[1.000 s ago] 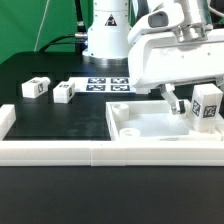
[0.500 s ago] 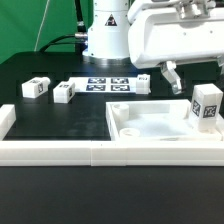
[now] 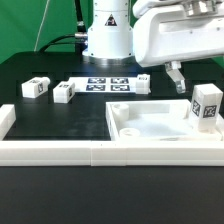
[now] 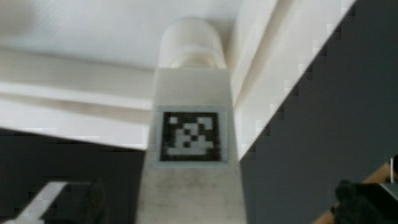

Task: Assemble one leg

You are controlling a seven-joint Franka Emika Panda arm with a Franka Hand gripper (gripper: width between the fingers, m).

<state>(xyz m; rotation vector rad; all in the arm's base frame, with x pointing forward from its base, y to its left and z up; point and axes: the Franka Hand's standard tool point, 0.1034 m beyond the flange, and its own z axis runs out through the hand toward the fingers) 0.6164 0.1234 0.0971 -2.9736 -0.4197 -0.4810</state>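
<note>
One leg [image 3: 207, 105], a small white block with a square marker tag, stands upright at the right corner of the large white panel [image 3: 150, 128]. My gripper [image 3: 180, 78] hangs just above it, open and empty. In the wrist view the leg [image 4: 192, 120] stands between my two dark fingertips [image 4: 50, 200], which are spread wide and clear of its sides. Three more legs lie loose on the black mat: two at the exterior view's left [image 3: 37, 87] [image 3: 65, 92] and one near the robot base [image 3: 143, 82].
The marker board [image 3: 106, 85] lies flat behind the panel, in front of the robot base. A long white border rail [image 3: 90, 152] runs along the front, with a raised end at the exterior view's left [image 3: 5, 122].
My gripper has let go of the leg and risen away from it. The leg stays standing on the panel's right corner.
</note>
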